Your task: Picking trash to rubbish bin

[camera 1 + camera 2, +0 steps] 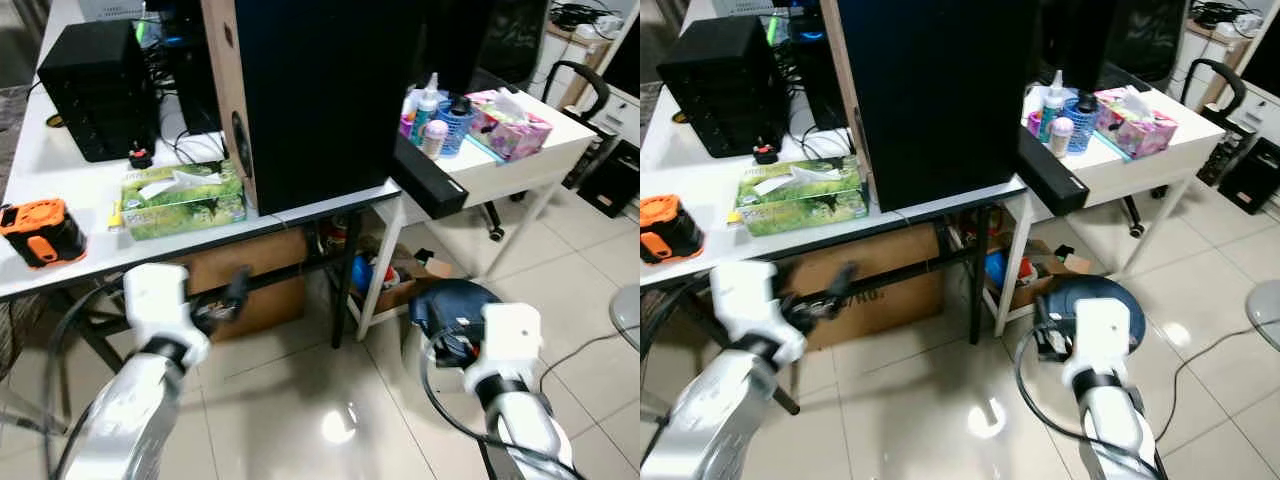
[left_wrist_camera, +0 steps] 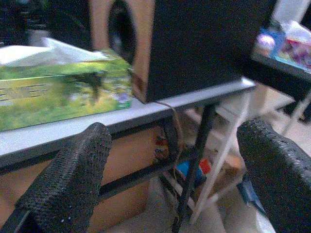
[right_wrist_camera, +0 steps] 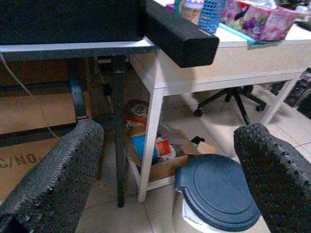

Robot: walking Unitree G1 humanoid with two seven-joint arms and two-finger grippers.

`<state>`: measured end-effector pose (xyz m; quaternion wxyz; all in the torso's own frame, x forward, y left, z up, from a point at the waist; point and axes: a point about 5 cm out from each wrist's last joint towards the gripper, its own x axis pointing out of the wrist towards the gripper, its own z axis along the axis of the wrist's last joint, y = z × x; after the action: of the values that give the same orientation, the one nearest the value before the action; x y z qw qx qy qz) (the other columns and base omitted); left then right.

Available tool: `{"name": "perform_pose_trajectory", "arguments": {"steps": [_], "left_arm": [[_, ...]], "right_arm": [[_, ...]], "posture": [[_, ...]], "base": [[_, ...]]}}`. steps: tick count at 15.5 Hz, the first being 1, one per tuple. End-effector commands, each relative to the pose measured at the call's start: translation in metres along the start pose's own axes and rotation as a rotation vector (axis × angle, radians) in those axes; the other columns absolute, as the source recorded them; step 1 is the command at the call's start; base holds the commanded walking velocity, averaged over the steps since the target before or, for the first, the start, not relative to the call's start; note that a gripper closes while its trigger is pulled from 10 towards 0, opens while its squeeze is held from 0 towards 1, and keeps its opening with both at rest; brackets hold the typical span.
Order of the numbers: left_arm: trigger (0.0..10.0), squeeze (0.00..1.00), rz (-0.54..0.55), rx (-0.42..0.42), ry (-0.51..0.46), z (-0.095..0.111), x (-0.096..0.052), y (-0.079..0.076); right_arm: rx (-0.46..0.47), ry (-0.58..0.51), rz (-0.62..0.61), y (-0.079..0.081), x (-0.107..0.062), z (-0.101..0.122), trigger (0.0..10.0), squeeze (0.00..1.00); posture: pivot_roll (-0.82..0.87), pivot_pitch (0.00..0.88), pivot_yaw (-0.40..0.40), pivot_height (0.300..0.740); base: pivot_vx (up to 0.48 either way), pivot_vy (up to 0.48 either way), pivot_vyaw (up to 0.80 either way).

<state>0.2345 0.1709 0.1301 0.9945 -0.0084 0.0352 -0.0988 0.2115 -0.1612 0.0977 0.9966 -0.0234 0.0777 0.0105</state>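
Observation:
The rubbish bin [image 1: 452, 300], white with a round blue lid that is shut, stands on the tiled floor beside the white side table's leg. My right gripper [image 1: 443, 345] hovers just in front of it, and in the right wrist view both fingers [image 3: 53, 179] stand wide apart, open and empty, with the bin lid [image 3: 218, 189] between them. My left gripper [image 1: 232, 292] is raised below the desk edge, open and empty, pointing at the desk's underside near a green tissue box [image 2: 63, 87]. An open cardboard box [image 3: 160, 155] of colourful scraps sits under the side table.
The white desk [image 1: 60, 265] carries an orange tool [image 1: 40, 232], a black case [image 1: 95, 88] and a big black speaker [image 1: 320, 90]. A black soundbar [image 1: 428, 185] juts off the side table [image 1: 520, 170], which holds bottles and a pink tissue box [image 1: 510, 125]. A brown carton [image 1: 250, 275] sits under the desk.

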Motion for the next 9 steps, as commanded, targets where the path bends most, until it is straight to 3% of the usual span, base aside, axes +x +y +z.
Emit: {"name": "perform_pose_trajectory", "arguments": {"steps": [1, 4, 5, 6, 8, 9], "left_arm": [[10.0, 0.0, -0.006, 0.046, 0.029, -0.006, 0.002, -0.001], [10.0, 0.0, 0.06, 0.093, 0.109, -0.021, 0.005, 0.002], [10.0, 0.0, 0.031, 0.109, 0.15, -0.036, 0.008, -0.002], [10.0, 0.0, -0.001, 0.153, 0.2, -0.053, 0.011, -0.005], [10.0, 0.0, 0.012, 0.112, 0.183, -0.049, 0.013, -0.004], [10.0, 0.0, 0.026, 0.152, 0.177, -0.048, 0.014, -0.001]], "right_arm": [[0.03, 0.039, 0.005, -0.001, 0.0, -0.006, 10.0, 0.0], [0.018, 0.076, -0.065, -0.005, 0.0, -0.017, 10.0, 0.0], [-0.067, 0.089, -0.079, -0.009, 0.005, -0.026, 10.0, 0.0], [-0.089, 0.111, -0.098, -0.013, 0.008, -0.039, 10.0, 0.0], [0.009, 0.144, -0.042, -0.012, 0.011, -0.044, 10.0, 0.0], [-0.002, 0.153, -0.037, -0.009, 0.013, -0.045, 10.0, 0.0]], "posture": [[-0.11, 0.0, -0.005, 0.74], [-0.1, 0.0, 0.009, 0.74], [-0.08, 0.0, -0.009, 0.74], [-0.08, 0.0, -0.013, 0.74], [-0.08, 0.0, -0.01, 0.74], [-0.08, 0.0, -0.008, 0.74]], "base": [[0.0, 0.0, 0.0], [0.0, 0.0, 0.0], [0.0, 0.0, 0.0], [0.0, 0.0, 0.0], [0.0, 0.0, 0.0], [0.0, 0.0, 0.0]]}}
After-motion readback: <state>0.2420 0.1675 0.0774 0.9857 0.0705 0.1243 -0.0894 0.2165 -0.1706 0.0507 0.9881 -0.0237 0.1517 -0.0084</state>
